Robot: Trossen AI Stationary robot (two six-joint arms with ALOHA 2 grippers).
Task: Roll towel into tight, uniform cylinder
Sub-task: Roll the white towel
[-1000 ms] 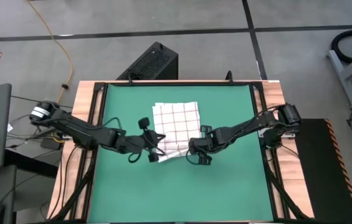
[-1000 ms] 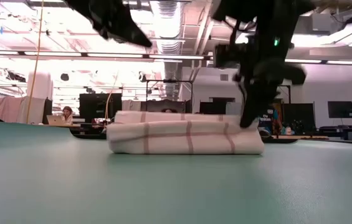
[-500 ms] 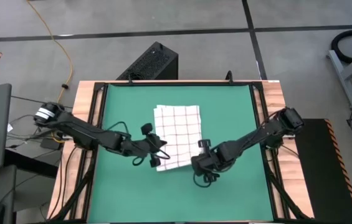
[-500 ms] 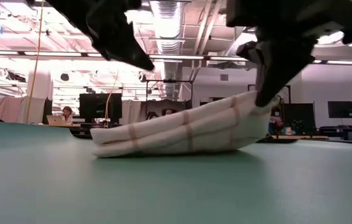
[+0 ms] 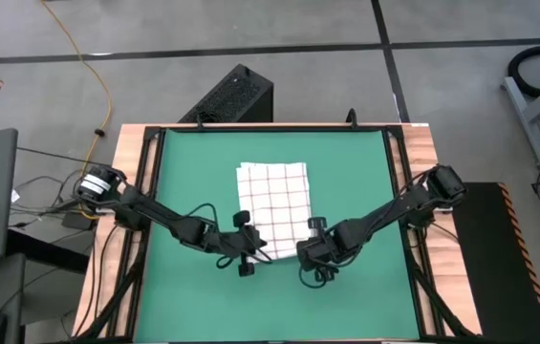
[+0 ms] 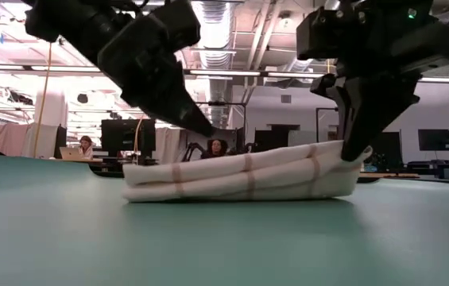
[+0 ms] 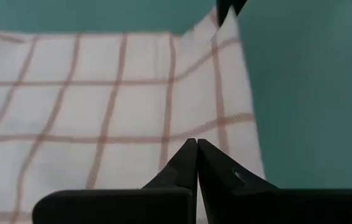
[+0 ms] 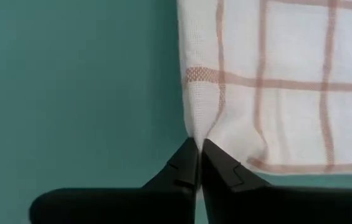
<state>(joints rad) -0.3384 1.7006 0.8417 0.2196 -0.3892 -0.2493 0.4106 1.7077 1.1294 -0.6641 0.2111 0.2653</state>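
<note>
The right gripper is dragging the towel's [image 5: 272, 196] near edge nearer, fingers pressed together, pinching a corner; the left gripper is shut over the cloth; rolling barely begun.

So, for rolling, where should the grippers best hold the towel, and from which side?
At the two near corners of the towel, coming from above at the mat's front side. That edge is already folded over into a thick lip, easy to pinch. The right gripper already pinches its corner; the left gripper is shut over the cloth.
</note>
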